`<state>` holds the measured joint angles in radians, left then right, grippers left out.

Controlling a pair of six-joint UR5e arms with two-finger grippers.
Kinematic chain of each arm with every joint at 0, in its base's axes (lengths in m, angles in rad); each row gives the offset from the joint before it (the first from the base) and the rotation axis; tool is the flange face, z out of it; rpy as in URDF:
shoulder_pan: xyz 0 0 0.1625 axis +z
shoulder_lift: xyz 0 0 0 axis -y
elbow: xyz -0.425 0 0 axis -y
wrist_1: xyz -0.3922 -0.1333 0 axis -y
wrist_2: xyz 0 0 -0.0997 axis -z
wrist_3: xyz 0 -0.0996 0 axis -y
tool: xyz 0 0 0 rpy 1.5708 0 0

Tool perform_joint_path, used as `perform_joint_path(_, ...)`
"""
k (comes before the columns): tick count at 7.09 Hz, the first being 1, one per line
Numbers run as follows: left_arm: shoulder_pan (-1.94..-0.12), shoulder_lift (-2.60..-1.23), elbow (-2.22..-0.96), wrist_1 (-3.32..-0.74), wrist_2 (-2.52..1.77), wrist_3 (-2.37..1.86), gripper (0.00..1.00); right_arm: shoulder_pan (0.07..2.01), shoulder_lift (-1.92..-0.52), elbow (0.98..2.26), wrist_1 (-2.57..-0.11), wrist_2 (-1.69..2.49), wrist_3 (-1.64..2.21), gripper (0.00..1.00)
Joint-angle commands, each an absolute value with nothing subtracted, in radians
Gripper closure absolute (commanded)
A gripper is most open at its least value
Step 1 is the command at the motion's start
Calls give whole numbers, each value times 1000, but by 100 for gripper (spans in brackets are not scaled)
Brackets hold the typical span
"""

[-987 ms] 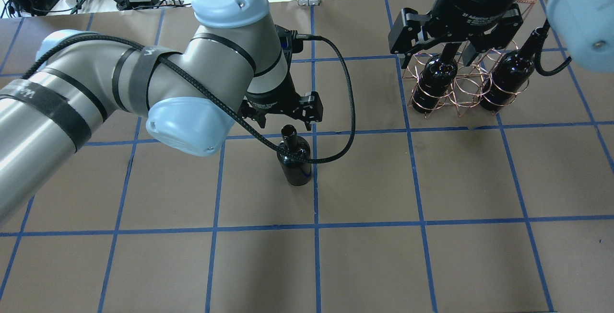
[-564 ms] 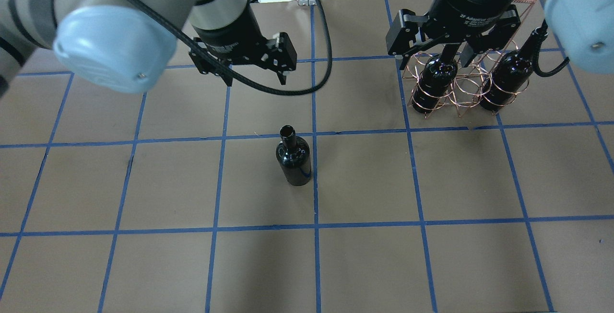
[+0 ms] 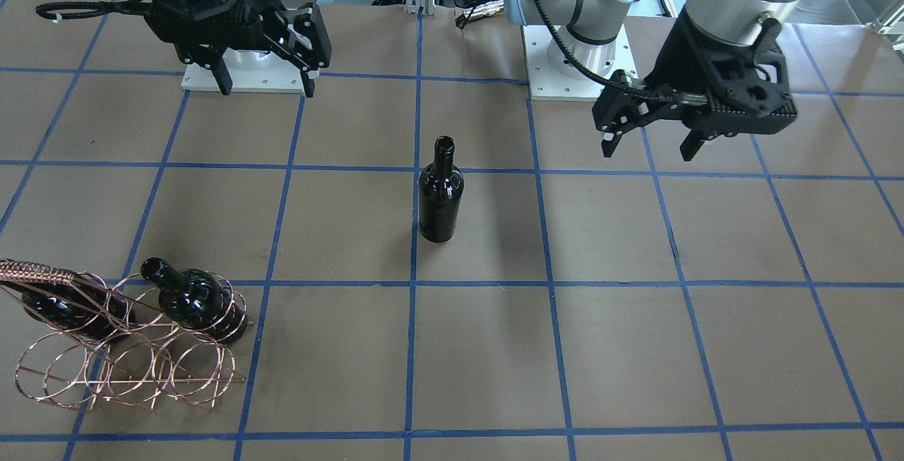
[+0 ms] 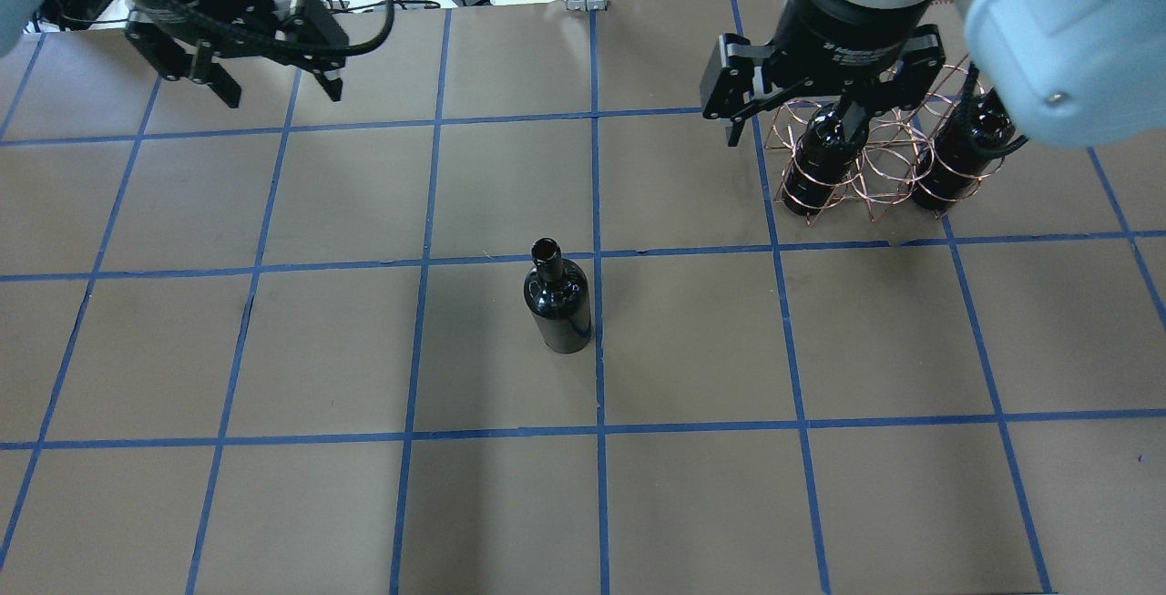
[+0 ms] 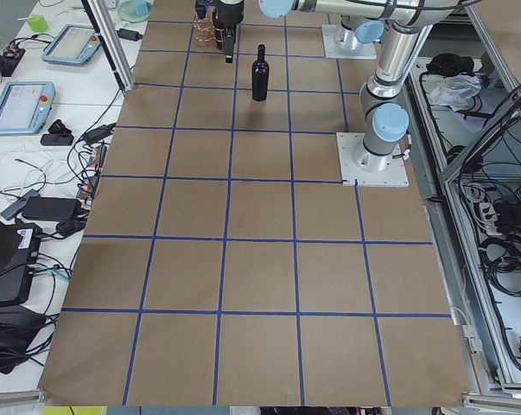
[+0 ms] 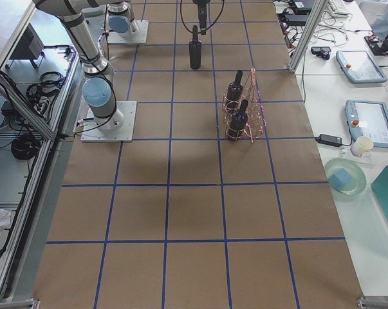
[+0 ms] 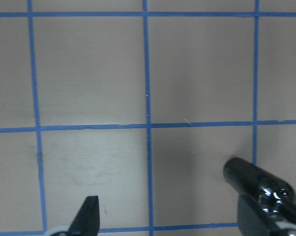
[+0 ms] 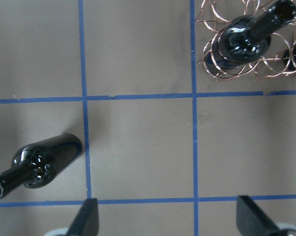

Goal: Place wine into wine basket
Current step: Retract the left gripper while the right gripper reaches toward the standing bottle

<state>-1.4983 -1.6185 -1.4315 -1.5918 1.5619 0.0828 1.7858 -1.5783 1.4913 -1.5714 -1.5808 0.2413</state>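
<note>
Three glossy, near-black glass bottles, one copper-coloured wire basket and two black two-finger grippers were in view on a brown table (image 4: 273, 349) marked with a blue tape grid.

One unlabelled wine bottle (image 4: 557, 299) stood alone near the middle of the table, apart from everything else. Its long axis was vertical: base on the paper, narrow neck and open mouth pointing straight up.

In the overhead view, the copper wire wine basket (image 4: 879, 162) of round hoops sat at about 2 o'clock from the wine bottle, well apart from it. Two other dark bottles lay tilted in its hoops, one (image 4: 820, 167) at the end nearer the wine bottle, one (image 4: 961, 158) at the farther end. Their necks were raised and pointed toward roughly 12 to 1 o'clock in that view. The hoops between them held nothing.

The left gripper (image 4: 278, 89) hung above the table at about 10 o'clock from the wine bottle, well apart from it, jaws spread wide and holding nothing. The right gripper (image 3: 268, 87) hung raised above the table, its jaws also spread wide and empty; the overhead view showed it in line with the wine basket.
</note>
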Motion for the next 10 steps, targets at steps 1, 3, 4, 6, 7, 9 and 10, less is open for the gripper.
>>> perform_joint_path(1,-1457,-1603,-1454,-1620,1591,127,0,2004,-1452,1438,-1699,-1586,481,0)
perform_joint_path(3,-1454,-1588,-1460,-1640,1611,133,0,2110,-1347,1397,-1709,-1595,607,0)
perform_joint_path(4,-1454,-1565,-1460,-1663,1618,133,0,2121,-1335,1416,-1698,-1597,617,0)
perform_joint_path(6,-1448,-1554,-1459,-1654,1612,118,0,2120,-1336,1474,-1732,-1597,603,0)
perform_joint_path(7,-1445,-1552,-1460,-1654,1618,120,0,2120,-1332,1486,-1735,-1595,603,1)
perform_joint_path(9,-1447,-1551,-1460,-1666,1617,120,0,2112,-1333,1503,-1738,-1595,600,4)
perform_joint_path(10,-1447,-1549,-1462,-1666,1620,120,0,2112,-1333,1503,-1756,-1594,600,13)
